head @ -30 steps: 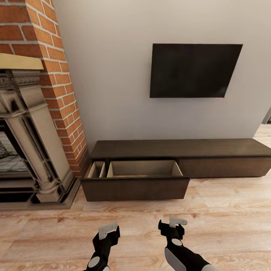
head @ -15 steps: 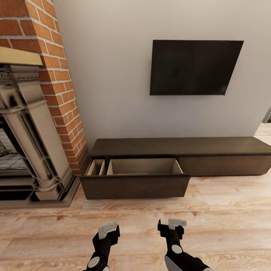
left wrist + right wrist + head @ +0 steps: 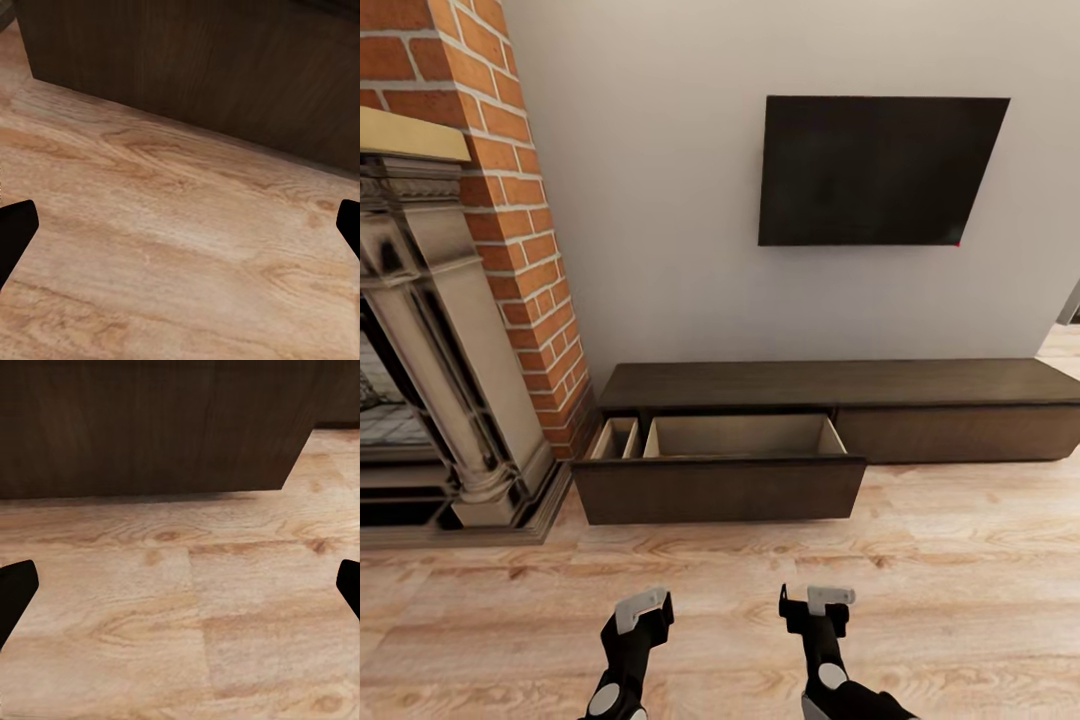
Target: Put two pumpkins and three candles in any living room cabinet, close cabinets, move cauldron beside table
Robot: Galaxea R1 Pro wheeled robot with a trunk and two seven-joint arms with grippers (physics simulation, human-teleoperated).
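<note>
Facing a long, low, dark brown cabinet (image 3: 830, 385) against the pale wall, under a black wall TV (image 3: 880, 170) at about 1 o'clock. Left-hand drawer (image 3: 720, 470) pulled out over the wood floor (image 3: 960, 580), showing two grey-beige compartments: a narrow one at its left end and a wide one beside it, no contents visible from this angle. Right-hand drawer front flush and shut. Brick chimney (image 3: 510, 200) and a carved stone fireplace surround (image 3: 430, 350) at 9 to 10 o'clock, just beside the cabinet's left end.

Left tool (image 3: 641, 612) at 6 o'clock, low over the floor, apart from the drawer front; in the left wrist view, dark fingertips (image 3: 15, 232) at opposite edges, spread wide, released, nothing between them but floor boards and the dark drawer front ahead. Right tool (image 3: 818, 603) near 5 o'clock, likewise clear of the cabinet; in the right wrist view, fingertips (image 3: 15, 589) wide apart, released, empty, drawer front (image 3: 150, 427) ahead with its corner in sight.
</note>
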